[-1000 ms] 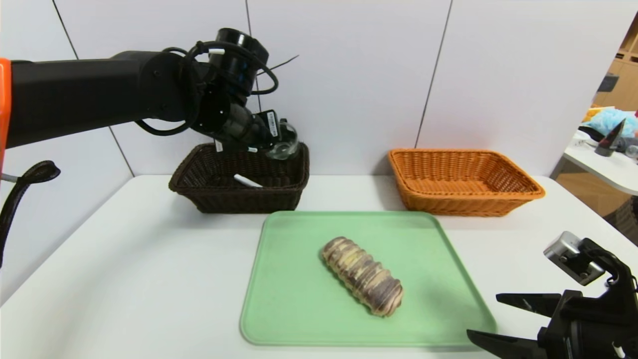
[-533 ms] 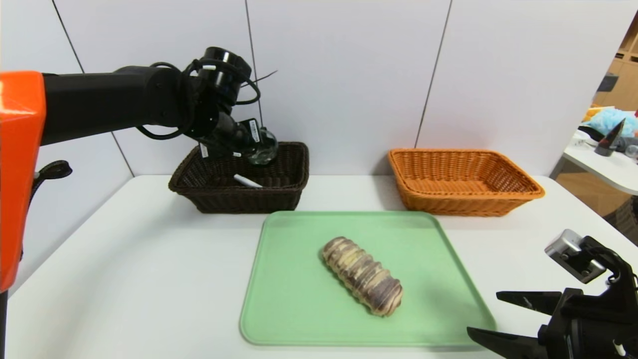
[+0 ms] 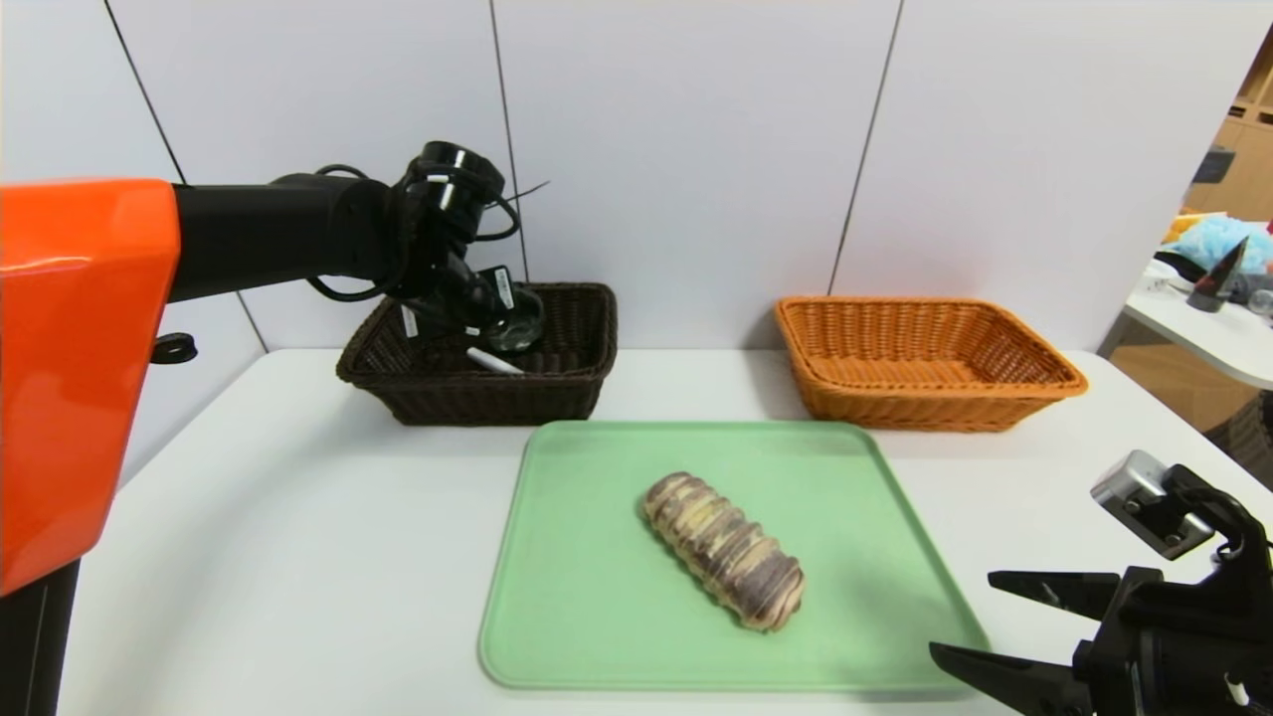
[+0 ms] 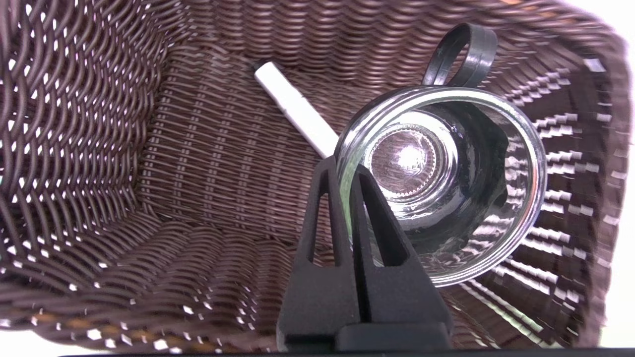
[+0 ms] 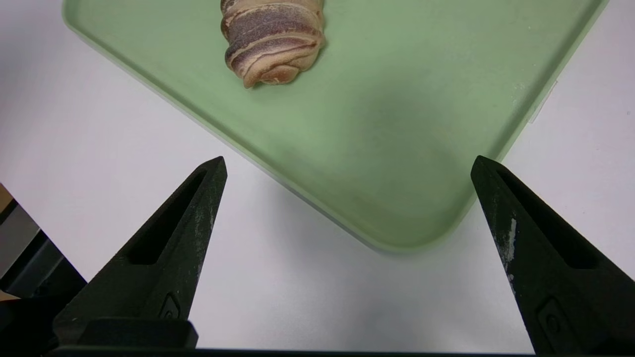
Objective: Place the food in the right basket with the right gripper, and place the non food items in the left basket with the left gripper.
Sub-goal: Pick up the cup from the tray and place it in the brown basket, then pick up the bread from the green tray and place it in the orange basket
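Head view is showing my left gripper [image 3: 502, 328] hanging over the left basket [image 3: 557, 393], pinching the rim of the jar [image 3: 517, 326] between its closed fingers; the jar is hanging inside the basket's opening, above the floor as far as I can judge. My left wrist view is looking straight into the jar's mouth [image 4: 441, 183]: one finger is sitting inside the glass wall and one outside. The marker [image 4: 295, 111] is lying on the woven floor beneath, partly hidden behind the jar.

I am judging the jar to be hard, smooth and breakable, so it is likely slippery in a thin rim pinch, and I am thinking it should go low before I let go, landing clear of the marker. The marker looks light and stiff, apt to roll.

My right gripper [image 5: 347, 168] is waiting with its fingers spread wide, low at the near right corner of the tray [image 3: 597, 617], holding nothing. The roll [image 3: 724, 549] is lying diagonally near the tray's middle, well apart from the right basket [image 3: 1034, 383], which is holding nothing I can see. The roll looks soft and light with ridges that should give grip; taking it across its middle seems best, gently enough not to crush it.

Everything is resting on a smooth white table [image 3: 298, 537] against a pale panelled wall. A second table with clutter is standing off to the right.
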